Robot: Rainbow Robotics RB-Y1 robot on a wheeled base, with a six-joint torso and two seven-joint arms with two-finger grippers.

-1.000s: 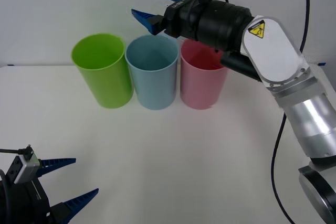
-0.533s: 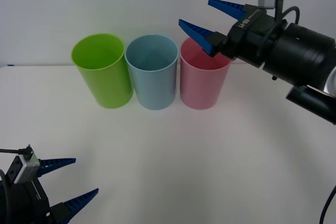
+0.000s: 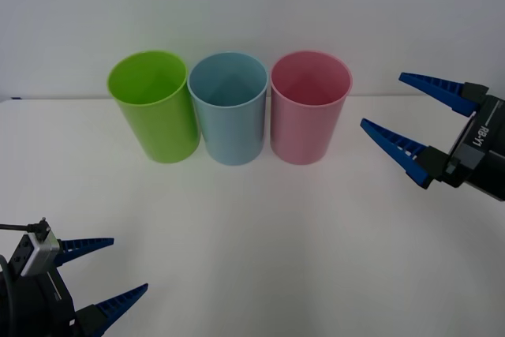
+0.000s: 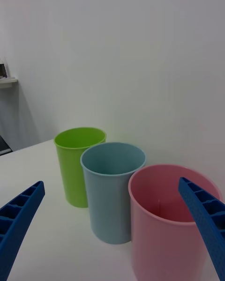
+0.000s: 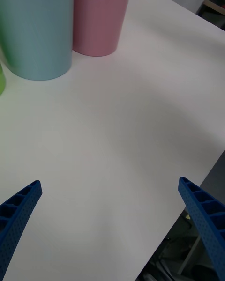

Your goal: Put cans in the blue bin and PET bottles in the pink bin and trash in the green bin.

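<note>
Three tall cup-shaped bins stand in a row at the back of the table: the green bin [image 3: 154, 108] on the left, the blue bin [image 3: 229, 112] in the middle and the pink bin [image 3: 309, 112] on the right. My right gripper [image 3: 383, 100] hangs open to the right of the pink bin, apart from it, holding nothing. Its wrist view looks at the pink bin [image 4: 168, 229], blue bin [image 4: 110, 196] and green bin [image 4: 77, 168]. Near the front left corner my left gripper [image 3: 128, 264] rests open and empty. The cans, PET bottles and trash are out of view.
The white table [image 3: 252, 234] stretches bare between the bins and my left gripper. A white wall rises right behind the bins. In the left wrist view the table's edge [image 5: 187, 168] drops off to the floor.
My right gripper has swung from above the bins' rims rightward and down, to the right of the pink bin, staying open. The left arm has not moved.
</note>
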